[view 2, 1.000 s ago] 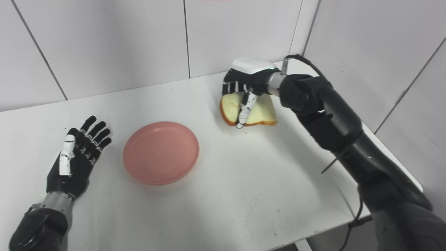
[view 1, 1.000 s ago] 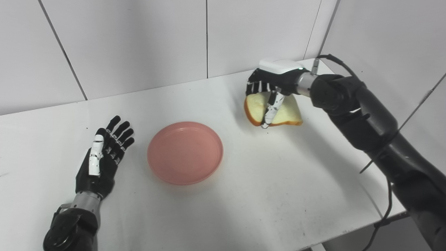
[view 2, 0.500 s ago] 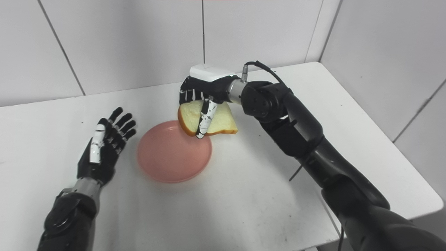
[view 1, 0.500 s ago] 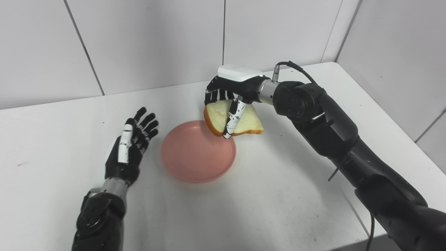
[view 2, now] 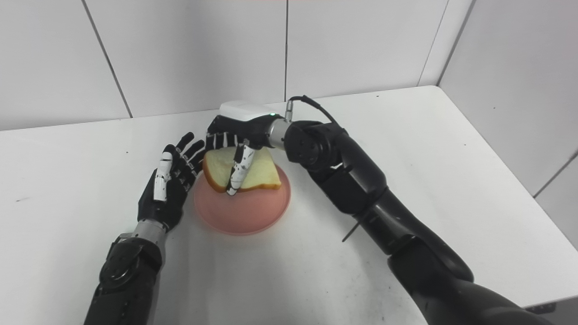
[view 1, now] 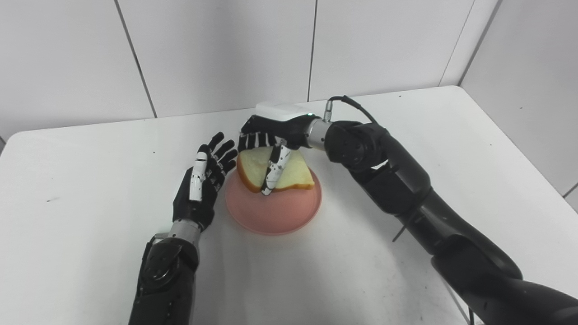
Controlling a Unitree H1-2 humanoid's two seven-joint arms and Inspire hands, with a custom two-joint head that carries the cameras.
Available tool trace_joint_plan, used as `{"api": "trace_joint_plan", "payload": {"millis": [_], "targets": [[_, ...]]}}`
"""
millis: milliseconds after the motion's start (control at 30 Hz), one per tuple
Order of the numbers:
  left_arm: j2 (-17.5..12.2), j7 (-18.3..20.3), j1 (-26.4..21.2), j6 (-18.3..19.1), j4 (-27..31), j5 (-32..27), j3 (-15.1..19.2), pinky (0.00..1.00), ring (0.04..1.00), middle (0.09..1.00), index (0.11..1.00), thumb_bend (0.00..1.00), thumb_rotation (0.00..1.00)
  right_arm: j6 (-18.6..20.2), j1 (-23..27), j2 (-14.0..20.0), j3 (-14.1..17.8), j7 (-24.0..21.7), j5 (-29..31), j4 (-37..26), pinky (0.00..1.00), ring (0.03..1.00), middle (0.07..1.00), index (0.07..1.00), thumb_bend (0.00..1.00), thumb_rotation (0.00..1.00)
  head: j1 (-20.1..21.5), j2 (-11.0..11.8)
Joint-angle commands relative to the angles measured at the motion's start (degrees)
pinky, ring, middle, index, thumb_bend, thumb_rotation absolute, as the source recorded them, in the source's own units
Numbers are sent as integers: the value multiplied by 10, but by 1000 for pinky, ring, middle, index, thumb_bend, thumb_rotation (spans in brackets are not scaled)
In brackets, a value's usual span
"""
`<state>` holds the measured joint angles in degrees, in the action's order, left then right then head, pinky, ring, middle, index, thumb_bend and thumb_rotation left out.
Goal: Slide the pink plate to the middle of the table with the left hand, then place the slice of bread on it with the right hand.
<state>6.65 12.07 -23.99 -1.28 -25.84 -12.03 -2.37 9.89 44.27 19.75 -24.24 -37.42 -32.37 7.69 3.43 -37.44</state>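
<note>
plate point(view 1: 289, 216): smooth matt pink plastic | bread point(view 1: 295, 174): spongy | table point(view 1: 90, 180): matt white

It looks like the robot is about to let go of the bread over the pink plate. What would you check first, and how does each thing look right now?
1. Bread held firmly: ok. The right hand is shut on the slice of bread, thumb across its front.
2. Bread over the plate: ok. The slice hangs above the pink plate, toward its far side.
3. Bread resting on the plate: cannot tell. It is tilted, and its lower edge may or may not touch.
4. Left hand out of the way: not ok. The left hand is open, right beside the plate's rim and close to the bread.
5. Plate flat on the table: ok.
</note>
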Motion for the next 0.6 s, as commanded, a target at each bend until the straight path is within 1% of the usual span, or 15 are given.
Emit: {"api": "trace_joint_plan", "payload": {"millis": [0,200,433,567], "targets": [[-2,-12,30,56,-25,12,-4,930,897,894,898,401,1000,-21,35,-8,2,22,-1,2,382,428,516,504,500,0,-2,-1],[-2,-13,31,63,-15,11,-5,919,890,892,904,400,1000,-26,38,-21,-12,28,-5,35,377,431,526,487,500,0,-3,-6],[-1,-19,29,58,-16,18,-3,893,878,882,890,400,1000,-17,36,-16,-21,34,-16,64,379,439,526,479,501,0,-5,-8],[-2,-17,31,56,-14,20,-4,886,878,882,887,410,1000,-34,34,-10,-25,44,-21,102,387,439,524,482,501,0,-6,-11]]}}
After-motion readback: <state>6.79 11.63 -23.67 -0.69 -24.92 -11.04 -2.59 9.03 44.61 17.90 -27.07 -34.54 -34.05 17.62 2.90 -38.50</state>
